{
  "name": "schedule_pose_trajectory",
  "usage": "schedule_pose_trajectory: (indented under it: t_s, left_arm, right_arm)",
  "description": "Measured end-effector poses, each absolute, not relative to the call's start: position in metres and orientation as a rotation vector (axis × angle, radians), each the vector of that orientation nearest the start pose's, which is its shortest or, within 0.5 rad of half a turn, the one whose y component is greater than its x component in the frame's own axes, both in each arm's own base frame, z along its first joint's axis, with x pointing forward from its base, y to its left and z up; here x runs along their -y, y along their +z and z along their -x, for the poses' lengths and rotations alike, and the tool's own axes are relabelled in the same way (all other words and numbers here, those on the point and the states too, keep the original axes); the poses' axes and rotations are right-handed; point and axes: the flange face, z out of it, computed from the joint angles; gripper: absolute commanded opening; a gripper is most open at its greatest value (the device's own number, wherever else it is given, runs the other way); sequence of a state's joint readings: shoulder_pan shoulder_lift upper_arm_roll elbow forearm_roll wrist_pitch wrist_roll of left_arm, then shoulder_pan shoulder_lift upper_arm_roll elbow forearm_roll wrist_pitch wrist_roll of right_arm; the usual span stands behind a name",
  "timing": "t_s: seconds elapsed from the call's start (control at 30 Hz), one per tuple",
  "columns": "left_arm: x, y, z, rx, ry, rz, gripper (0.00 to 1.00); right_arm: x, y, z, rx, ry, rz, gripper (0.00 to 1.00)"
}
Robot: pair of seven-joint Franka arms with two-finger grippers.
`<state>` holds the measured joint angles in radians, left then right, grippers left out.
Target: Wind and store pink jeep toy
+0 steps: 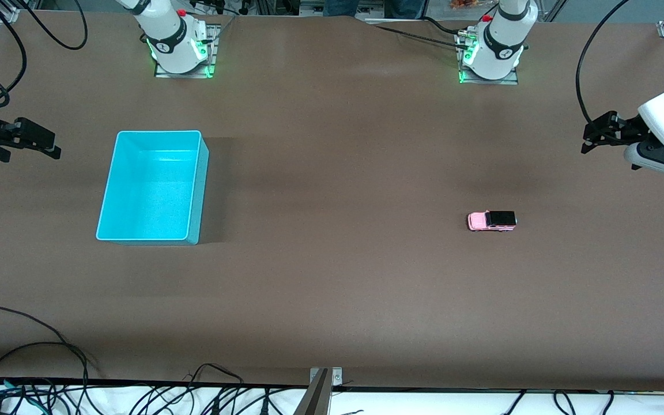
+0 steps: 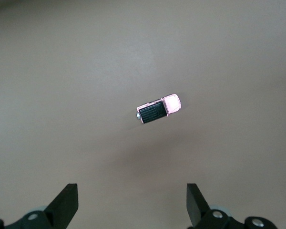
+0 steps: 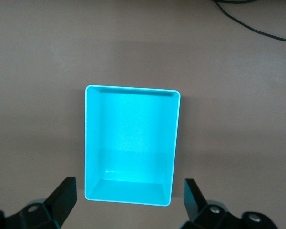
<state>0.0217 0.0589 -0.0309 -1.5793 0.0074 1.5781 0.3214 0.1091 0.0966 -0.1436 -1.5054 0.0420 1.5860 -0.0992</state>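
Your left gripper (image 2: 132, 207) hangs with its jaws spread wide and nothing between them, up in the air over the left arm's end of the table (image 1: 332, 300). Its wrist view looks straight down past both fingertips at the pink jeep toy (image 2: 158, 110), which sits on bare table well apart from the fingers (image 2: 66, 200), ahead of the gap and roughly centred on it.

In the front view the pink jeep toy (image 1: 491, 221) stands on its wheels, its long axis running along the table's length, pink nose toward the right arm's end and black roof toward the left arm's end. It lies nearer the front camera's edge than the left arm's base, and no corner is close to it. In the left wrist view that axis sits at a slant to the line between the fingertips, so you will probably want some wrist turn to close across the narrow sides.

Your right gripper (image 3: 131, 205) waits, equally wide and empty, over the right arm's end of the table, with the turquoise bin (image 3: 90, 143) in its view. The bin (image 1: 114, 173) is empty and well apart from the jeep. The left arm is plainly the nearer one for the pick.
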Motion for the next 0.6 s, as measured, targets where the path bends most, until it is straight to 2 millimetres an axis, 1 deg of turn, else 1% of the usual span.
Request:
schedule_pose_trajectory:
  t_s: [0.6]
  left_arm:
    - [0.0019, 0.5823, -0.5745, -0.513, 0.109, 3.103, 1.00]
  right_arm:
    - [0.0117, 0.6023, -0.5849, 0.100, 0.020, 3.111, 1.00]
